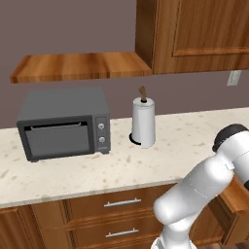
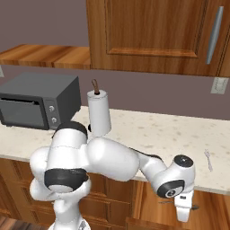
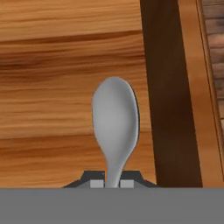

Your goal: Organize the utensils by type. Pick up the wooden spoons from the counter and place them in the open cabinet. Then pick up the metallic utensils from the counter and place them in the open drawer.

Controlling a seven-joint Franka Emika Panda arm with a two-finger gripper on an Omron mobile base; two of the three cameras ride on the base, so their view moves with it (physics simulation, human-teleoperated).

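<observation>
Gripper (image 3: 112,183) pinched on silver spoon (image 3: 115,122) handle, bowl sticking fwd over light-wood floor of open drawer (image 3: 65,87). Dark drawer wall just right of bowl, narrow gap; open room to left. Hand hangs below counter (image 2: 170,134) front edge, right of base. Fork (image 2: 208,160) on counter near right edge.

This is a home kitchen. A beige speckled stone counter (image 1: 160,160) runs over reddish-brown wooden base cabinets with silver bar drawer handles (image 1: 122,202). On it stand a dark grey toaster oven (image 1: 63,124) and an upright paper towel roll (image 1: 144,121). Matching wooden wall cabinets (image 2: 152,33) hang above, beside an open wooden shelf (image 1: 80,66), and a wall socket (image 2: 219,85) sits on the mauve wall. All lie above and behind the claw (image 2: 184,211), which hangs low before the base cabinets.
</observation>
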